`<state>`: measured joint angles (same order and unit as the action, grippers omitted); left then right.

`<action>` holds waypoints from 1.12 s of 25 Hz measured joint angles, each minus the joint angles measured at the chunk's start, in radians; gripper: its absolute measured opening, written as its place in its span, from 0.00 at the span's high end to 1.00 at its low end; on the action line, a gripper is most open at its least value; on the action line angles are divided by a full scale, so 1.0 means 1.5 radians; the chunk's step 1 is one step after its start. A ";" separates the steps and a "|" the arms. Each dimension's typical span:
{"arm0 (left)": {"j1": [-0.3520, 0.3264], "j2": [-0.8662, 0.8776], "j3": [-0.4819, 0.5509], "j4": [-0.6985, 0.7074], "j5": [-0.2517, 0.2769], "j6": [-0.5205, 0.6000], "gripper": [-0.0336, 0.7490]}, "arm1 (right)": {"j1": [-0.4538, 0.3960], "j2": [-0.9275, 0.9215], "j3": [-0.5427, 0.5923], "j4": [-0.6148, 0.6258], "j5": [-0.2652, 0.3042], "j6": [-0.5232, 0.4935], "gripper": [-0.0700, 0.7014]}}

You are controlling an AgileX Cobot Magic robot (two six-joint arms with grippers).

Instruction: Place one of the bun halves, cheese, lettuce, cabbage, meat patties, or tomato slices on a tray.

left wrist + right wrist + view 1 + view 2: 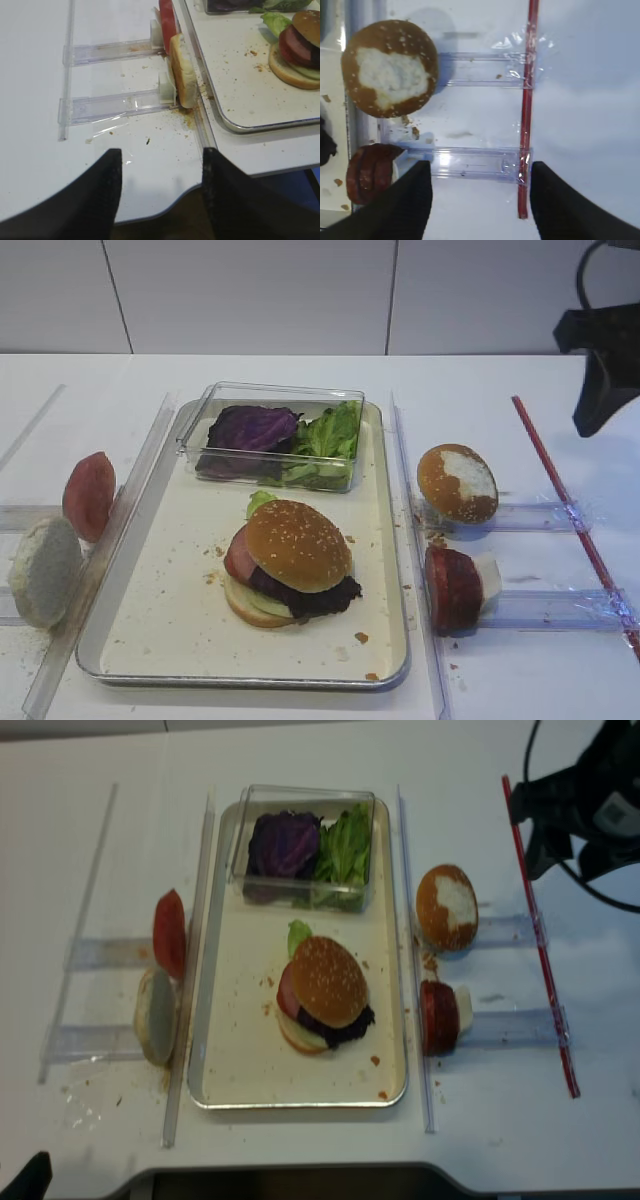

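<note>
A stacked burger capped by the sesame bun top (298,543) sits mid-frame on the tray (160,630); the task looks nearly complete. Right pincer (481,200), upper right, and left pincer (161,187) both gape, holding nothing.

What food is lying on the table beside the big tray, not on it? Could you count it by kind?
Bun halves: 2, the pale bun half and the white-smeared bun half
Red tomato slice: 1
Dark red meat stack: 1
Total: 4
</note>
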<state>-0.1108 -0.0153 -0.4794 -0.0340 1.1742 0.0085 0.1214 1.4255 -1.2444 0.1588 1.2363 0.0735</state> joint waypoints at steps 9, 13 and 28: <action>0.000 0.000 0.000 0.000 0.000 0.000 0.51 | -0.026 -0.049 0.061 -0.027 0.000 -0.005 0.32; 0.000 0.000 0.000 0.000 0.000 0.000 0.51 | -0.026 -0.073 0.085 -0.031 0.000 -0.020 0.32; 0.000 0.000 0.000 0.000 0.000 0.000 0.51 | -0.026 -0.246 0.213 -0.047 0.000 -0.071 0.32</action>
<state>-0.1108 -0.0153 -0.4794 -0.0340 1.1742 0.0085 0.0830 1.0561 -0.9253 0.0890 1.2363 -0.0324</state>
